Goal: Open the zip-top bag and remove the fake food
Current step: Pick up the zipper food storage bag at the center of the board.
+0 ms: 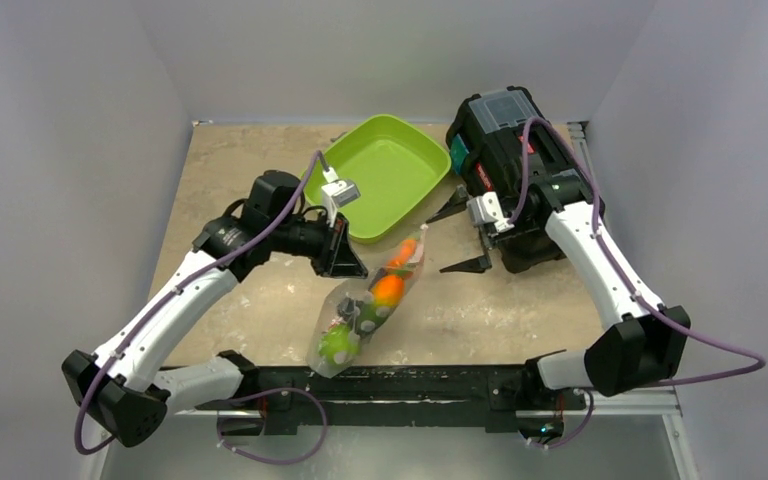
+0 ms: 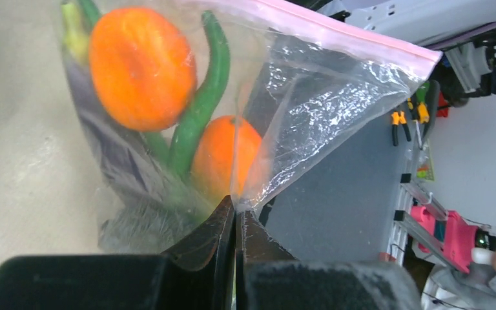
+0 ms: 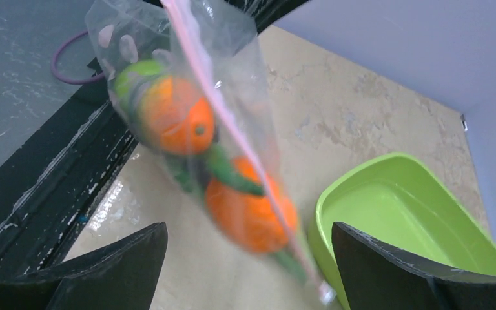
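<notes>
The clear zip-top bag point(image 1: 370, 300) hangs tilted between the arms, its pink zip strip point(image 2: 336, 29) shut. Inside it I see fake food: two orange fruits point(image 2: 142, 64), a green pod point(image 2: 203, 97), a green lime point(image 1: 338, 343) and a dark purple piece. My left gripper point(image 1: 358, 270) is shut on a fold of the bag's plastic point(image 2: 236, 210) near its mouth. My right gripper point(image 1: 463, 237) is open and empty, just right of the bag's upper end. In the right wrist view the bag point(image 3: 187, 110) hangs just beyond the spread fingers point(image 3: 123, 258).
The lime-green tray point(image 1: 385, 175) sits empty at the back centre, right behind the bag; it also shows in the right wrist view point(image 3: 413, 219). A black toolbox point(image 1: 505, 140) stands at the back right behind my right arm. The black base rail point(image 1: 410, 385) runs along the near edge.
</notes>
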### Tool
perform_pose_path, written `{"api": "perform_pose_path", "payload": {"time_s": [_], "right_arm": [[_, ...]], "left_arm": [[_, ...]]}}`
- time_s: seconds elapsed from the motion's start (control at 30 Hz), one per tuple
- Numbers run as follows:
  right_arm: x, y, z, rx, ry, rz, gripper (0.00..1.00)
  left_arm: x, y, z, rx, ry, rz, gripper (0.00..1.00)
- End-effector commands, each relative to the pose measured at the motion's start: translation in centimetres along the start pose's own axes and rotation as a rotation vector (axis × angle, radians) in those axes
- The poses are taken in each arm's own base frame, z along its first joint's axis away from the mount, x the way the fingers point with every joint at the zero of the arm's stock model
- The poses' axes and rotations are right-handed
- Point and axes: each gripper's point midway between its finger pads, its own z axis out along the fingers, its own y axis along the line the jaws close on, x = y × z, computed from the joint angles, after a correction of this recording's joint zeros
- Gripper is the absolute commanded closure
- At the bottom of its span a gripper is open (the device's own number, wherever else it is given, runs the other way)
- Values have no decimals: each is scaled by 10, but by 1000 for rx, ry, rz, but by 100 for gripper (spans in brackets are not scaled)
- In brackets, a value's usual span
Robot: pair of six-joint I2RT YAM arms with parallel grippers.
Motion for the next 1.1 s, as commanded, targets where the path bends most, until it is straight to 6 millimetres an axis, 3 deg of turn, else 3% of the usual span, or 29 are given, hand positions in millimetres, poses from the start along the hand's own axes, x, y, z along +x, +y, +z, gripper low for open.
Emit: {"api": "perform_pose_path", "payload": {"time_s": [0.0,0.13,0.43,0.57,0.6,0.77,0.9,1.07], "right_arm": [[-19,-8,8,-24,-41,-13,5],[-15,-1,16,-52,-43,21,21],[-11,15,19,-60,-37,70,99],[-15,15,18,-49,-41,132,100],[-17,9,17,-28,-28,186,100],[-15,-20,4,156,96,343,100],[-22,-26,-6,229,159,391,100],[-40,-34,-15,283,214,402,100]], "left_arm": [[-17,-27,12,147,-35,61,100],[-18,-32,19,174,-20,68,100],[-23,-27,24,167,-24,74,100],[-24,-23,23,135,-35,79,100],[-24,-20,22,113,-40,81,96],[-26,-26,6,76,-129,147,37],[-39,-33,-18,8,-293,254,5],[-62,-47,-44,-3,-554,439,0]]}}
